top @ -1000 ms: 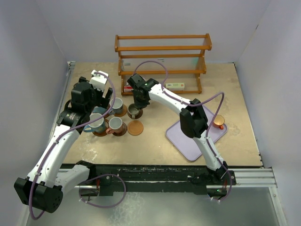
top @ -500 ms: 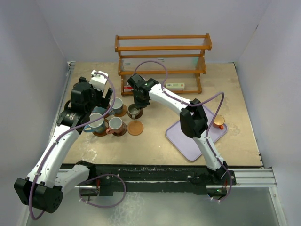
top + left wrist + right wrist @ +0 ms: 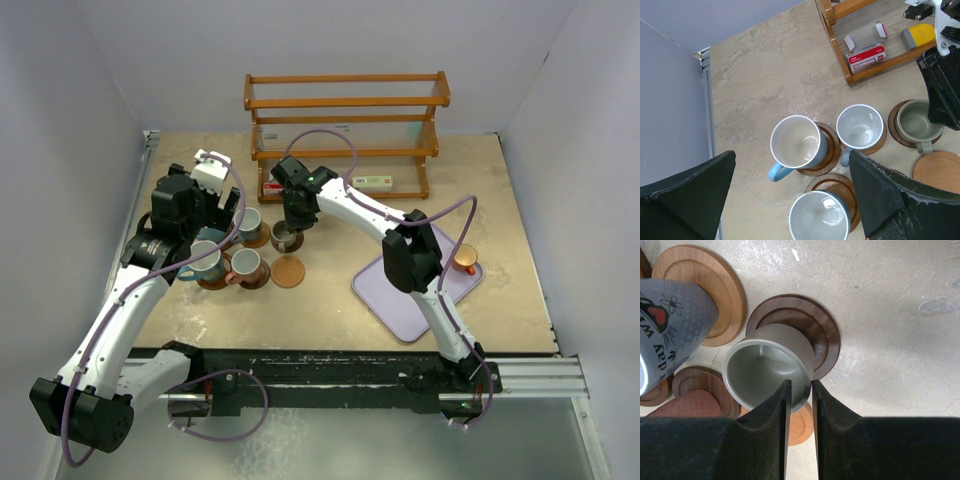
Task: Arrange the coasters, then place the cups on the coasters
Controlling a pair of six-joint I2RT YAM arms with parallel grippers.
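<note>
Five cups stand on coasters at the left. A grey-green cup (image 3: pixel 765 365) (image 3: pixel 286 236) sits on a dark coaster (image 3: pixel 822 335). My right gripper (image 3: pixel 801 385) (image 3: pixel 294 225) straddles its rim, one finger inside and one outside, slightly open with a gap to the wall. My left gripper (image 3: pixel 791 155) (image 3: pixel 218 222) hovers wide open and empty above a light blue cup (image 3: pixel 796 142). Near it are a grey cup (image 3: pixel 860 126) and another blue cup (image 3: pixel 820 215). One light coaster (image 3: pixel 288 271) (image 3: pixel 940 170) lies bare. An orange cup (image 3: pixel 465 258) sits at the lavender tray's far corner.
The lavender tray (image 3: pixel 400 300) lies right of centre under the right arm. A wooden rack (image 3: pixel 345 120) stands along the back with a small box (image 3: pixel 866 52) on its lowest shelf. A brownish cup (image 3: pixel 246 265) on its coaster stands beside the bare one.
The right gripper's fingers have eased a little apart around the grey-green cup's rim. The cups, coasters and left arm have not moved.
</note>
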